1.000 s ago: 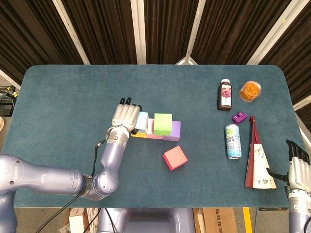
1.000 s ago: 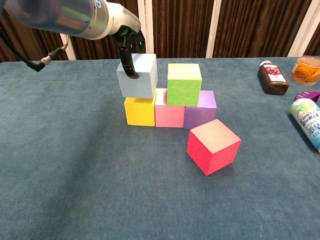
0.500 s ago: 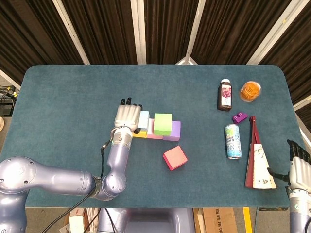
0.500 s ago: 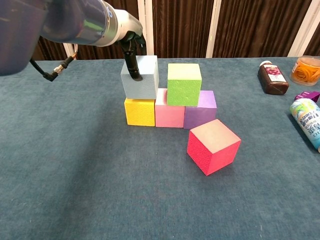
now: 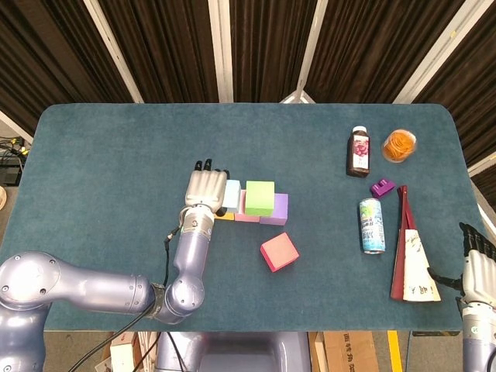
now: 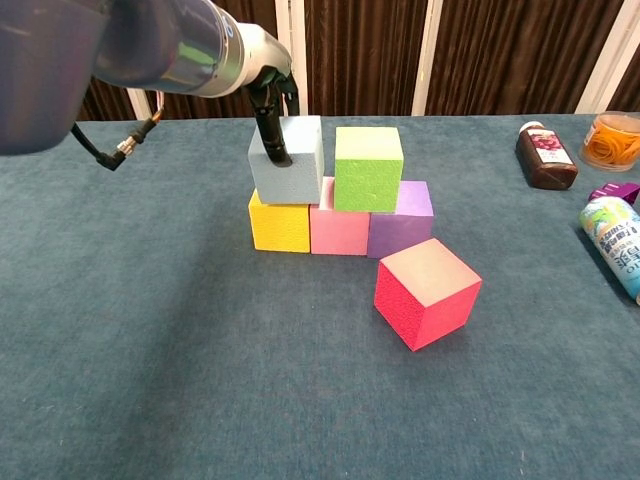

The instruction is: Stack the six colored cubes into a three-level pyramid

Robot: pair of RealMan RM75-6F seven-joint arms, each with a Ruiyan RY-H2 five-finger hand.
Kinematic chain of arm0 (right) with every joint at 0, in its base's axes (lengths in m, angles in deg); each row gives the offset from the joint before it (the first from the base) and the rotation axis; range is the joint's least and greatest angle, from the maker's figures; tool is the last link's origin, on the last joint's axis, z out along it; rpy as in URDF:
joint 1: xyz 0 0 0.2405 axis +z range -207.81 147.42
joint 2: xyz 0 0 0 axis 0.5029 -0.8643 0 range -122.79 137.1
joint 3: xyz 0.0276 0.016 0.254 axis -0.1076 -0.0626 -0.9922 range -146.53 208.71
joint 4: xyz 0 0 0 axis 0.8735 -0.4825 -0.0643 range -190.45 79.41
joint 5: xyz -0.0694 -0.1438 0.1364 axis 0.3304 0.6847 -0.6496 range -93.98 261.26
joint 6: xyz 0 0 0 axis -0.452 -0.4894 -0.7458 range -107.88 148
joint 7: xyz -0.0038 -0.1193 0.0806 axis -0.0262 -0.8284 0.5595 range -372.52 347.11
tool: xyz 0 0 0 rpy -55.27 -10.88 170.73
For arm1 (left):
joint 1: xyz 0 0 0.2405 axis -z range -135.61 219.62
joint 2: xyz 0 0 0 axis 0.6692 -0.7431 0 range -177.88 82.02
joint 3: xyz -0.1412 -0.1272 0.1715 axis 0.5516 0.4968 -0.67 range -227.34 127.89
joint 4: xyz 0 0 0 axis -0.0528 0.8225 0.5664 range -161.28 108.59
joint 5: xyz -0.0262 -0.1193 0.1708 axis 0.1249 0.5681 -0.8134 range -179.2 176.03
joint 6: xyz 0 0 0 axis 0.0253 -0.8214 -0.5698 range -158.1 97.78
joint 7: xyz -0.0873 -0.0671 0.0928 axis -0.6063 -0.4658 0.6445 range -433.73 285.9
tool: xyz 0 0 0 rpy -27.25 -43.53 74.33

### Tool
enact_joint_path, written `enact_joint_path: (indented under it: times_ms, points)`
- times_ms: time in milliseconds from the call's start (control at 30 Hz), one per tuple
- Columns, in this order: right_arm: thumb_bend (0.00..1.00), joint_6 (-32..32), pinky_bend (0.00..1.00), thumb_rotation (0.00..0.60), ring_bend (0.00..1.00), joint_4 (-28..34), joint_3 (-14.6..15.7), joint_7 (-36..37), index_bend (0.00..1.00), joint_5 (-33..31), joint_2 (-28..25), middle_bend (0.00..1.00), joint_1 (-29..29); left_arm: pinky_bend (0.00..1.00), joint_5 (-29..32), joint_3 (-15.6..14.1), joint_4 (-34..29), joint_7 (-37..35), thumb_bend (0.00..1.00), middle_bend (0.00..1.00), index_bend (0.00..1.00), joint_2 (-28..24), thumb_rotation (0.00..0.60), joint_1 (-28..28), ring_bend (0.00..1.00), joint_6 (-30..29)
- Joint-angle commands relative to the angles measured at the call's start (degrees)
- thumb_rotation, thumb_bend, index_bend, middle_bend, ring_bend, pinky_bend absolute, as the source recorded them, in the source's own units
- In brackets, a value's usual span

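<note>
Teal-covered table (image 5: 116, 147); dark brown curtains (image 5: 163, 46) behind, white posts (image 5: 221, 46) between.

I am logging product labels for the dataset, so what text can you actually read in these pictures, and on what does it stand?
None can be quoted.
Dark bottle: label too small to read.
Can: print blurred.
Paper cone: dark marks, unreadable.
The cubes, including the blue cube in the left hand, carry no text.

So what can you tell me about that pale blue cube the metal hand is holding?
The pale blue cube looks like matte foam, plain on every face. It sits upright on the second level, over the yellow cube and the edge of the pink cube, beside the green cube. The left hand grips it from above, a dark finger down its front.
</note>
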Motion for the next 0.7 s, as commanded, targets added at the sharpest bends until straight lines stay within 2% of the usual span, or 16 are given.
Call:
enact_joint_path:
  times_ms: [33,700]
  points:
    - [0.2,0.0,0.0,0.6,0.03,0.0,0.0,0.0,0.06,0.0,0.0,0.08,0.0,0.0,0.1,0.4,0.0,0.3,0.36,0.31,0.36,0.2,0.6,-0.1,0.0,-0.2]
    - [0.2,-0.2,0.0,0.6,0.03,0.0,0.0,-0.1,0.06,-0.3,-0.1,0.08,0.0,0.0,-2.7,1.7,1.2,1.3,0.35,0.28,0.33,2.0,0.6,-0.9,0.0,-0.3]
